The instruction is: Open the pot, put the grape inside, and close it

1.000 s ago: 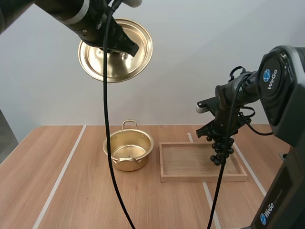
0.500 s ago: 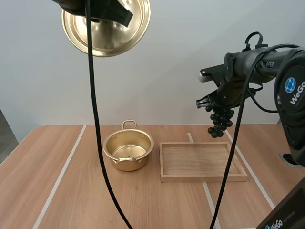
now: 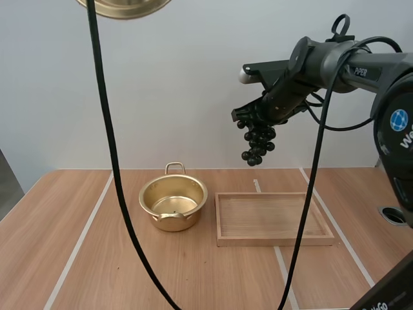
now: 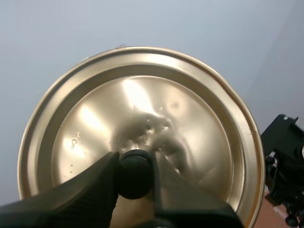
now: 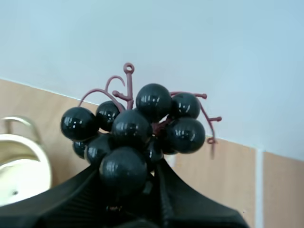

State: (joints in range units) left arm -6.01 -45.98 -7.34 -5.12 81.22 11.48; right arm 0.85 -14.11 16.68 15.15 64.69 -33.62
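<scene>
High view, lid (image 3: 122, 6): raised further than half a second ago; only its lower rim is left at the top edge, far above the pot.
High view, grapes (image 3: 257, 143): carried up and to the left since the earlier frame; now hung from the right jaws, high over the left part of the tray.
High view, pot (image 3: 173, 203): unmoved on the desk (image 3: 77, 258), open, nothing seen inside.
High view, tray (image 3: 274, 219): unmoved, laid just beside the pot on its right, between the pot and the right arm's side.
Left wrist view, left jaws: closed on the black knob (image 4: 135, 173) of the lid (image 4: 142, 118), which is seen face-on.
Left wrist view, right arm (image 4: 285, 156): seen as a dark shape beyond the lid's rim.
Right wrist view, right jaws: pinched on the bunch of grapes (image 5: 137, 133), whose reddish stems stick up.
Right wrist view, pot (image 5: 19, 166): its rim and one handle are seen beside the grapes, on the desk (image 5: 228, 171).
</scene>
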